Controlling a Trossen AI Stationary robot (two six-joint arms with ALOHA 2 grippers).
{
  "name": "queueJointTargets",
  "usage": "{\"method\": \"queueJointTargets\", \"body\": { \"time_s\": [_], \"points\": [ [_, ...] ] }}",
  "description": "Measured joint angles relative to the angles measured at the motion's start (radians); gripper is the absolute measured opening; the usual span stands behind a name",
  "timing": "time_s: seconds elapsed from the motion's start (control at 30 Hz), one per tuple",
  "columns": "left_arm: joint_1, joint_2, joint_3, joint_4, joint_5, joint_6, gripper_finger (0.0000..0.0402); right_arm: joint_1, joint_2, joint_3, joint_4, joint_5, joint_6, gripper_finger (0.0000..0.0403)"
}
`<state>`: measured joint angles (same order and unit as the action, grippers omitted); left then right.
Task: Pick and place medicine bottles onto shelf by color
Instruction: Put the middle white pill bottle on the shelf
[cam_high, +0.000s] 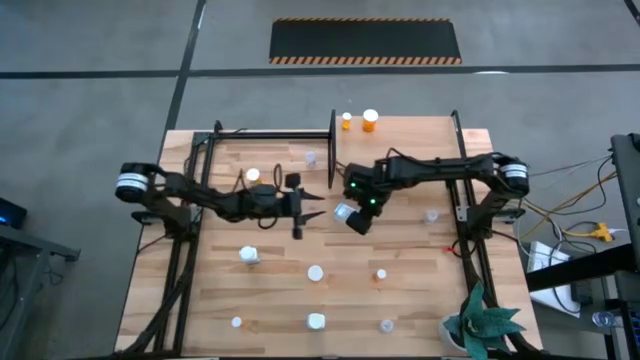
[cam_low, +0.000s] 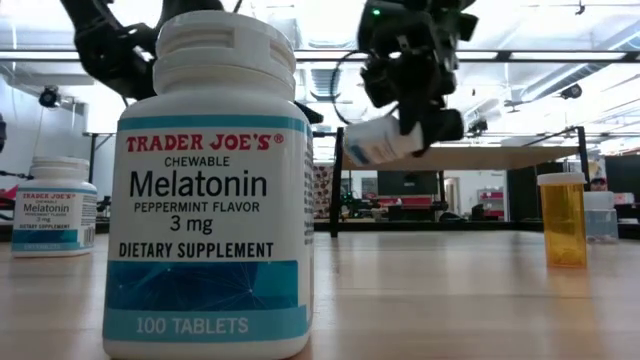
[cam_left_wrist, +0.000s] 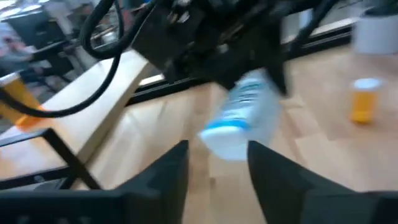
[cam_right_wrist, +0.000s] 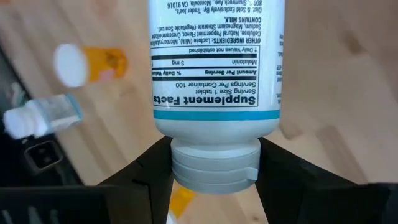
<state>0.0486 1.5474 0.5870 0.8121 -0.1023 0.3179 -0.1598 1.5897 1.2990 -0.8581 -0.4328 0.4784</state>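
Observation:
My right gripper (cam_high: 352, 212) hangs over the middle of the table, shut on a white bottle (cam_right_wrist: 214, 62) with a blue-banded label, which also shows in the low view (cam_low: 385, 140). My left gripper (cam_high: 312, 206) is open and empty just to its left; its fingers (cam_left_wrist: 168, 171) point at that bottle. The shelf board (cam_low: 500, 157) stands raised on black posts at the table's far side. Two orange bottles (cam_high: 370, 120) stand at the far edge there. Other bottles stand on their bases about the table. My right gripper pinches the bottle's white cap (cam_right_wrist: 214, 165) between its two fingers, one on each side of the cap. The bottle's body sticks out forward past the fingertips. It is lifted clear of the table and strongly tilted, its base (cam_low: 352, 150) toward the table's left and slightly down.
Large white bottles (cam_low: 210, 190) (cam_low: 55, 205) and an orange one (cam_low: 562, 220) stand on the near part of the table. An orange bottle (cam_right_wrist: 93, 62) and a small clear one (cam_right_wrist: 43, 115) stand to the right of my right gripper. A plant (cam_high: 485, 325) stands at the near right corner.

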Motion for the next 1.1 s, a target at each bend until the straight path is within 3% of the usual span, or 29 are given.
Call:
{"method": "queueJointTargets", "body": {
  "time_s": [0.2, 0.4, 0.6, 0.87, 1.1],
  "points": [
    [-0.072, 0.028, 0.048, -0.012, -0.099, 0.15, 0.0238, -0.005, 0.066, 0.102, -0.043, -0.038, -0.078, 0.0173],
    [-0.102, 0.021, 0.089, -0.072, -0.136, 0.245, 0.0273, -0.017, 0.094, 0.166, -0.052, -0.048, -0.086, 0.0173],
    [-0.102, 0.021, 0.127, -0.196, -0.145, 0.268, 0.0274, -0.018, 0.092, 0.192, -0.048, -0.062, -0.082, 0.0173],
    [-0.111, 0.021, 0.15, -0.214, -0.218, 0.311, 0.027, -0.018, 0.088, 0.203, -0.043, -0.078, -0.066, 0.0173],
    [-0.133, 0.021, 0.156, -0.221, -0.218, 0.382, 0.0207, -0.018, 0.088, 0.203, -0.042, -0.102, -0.062, 0.0176]
  ]
}}
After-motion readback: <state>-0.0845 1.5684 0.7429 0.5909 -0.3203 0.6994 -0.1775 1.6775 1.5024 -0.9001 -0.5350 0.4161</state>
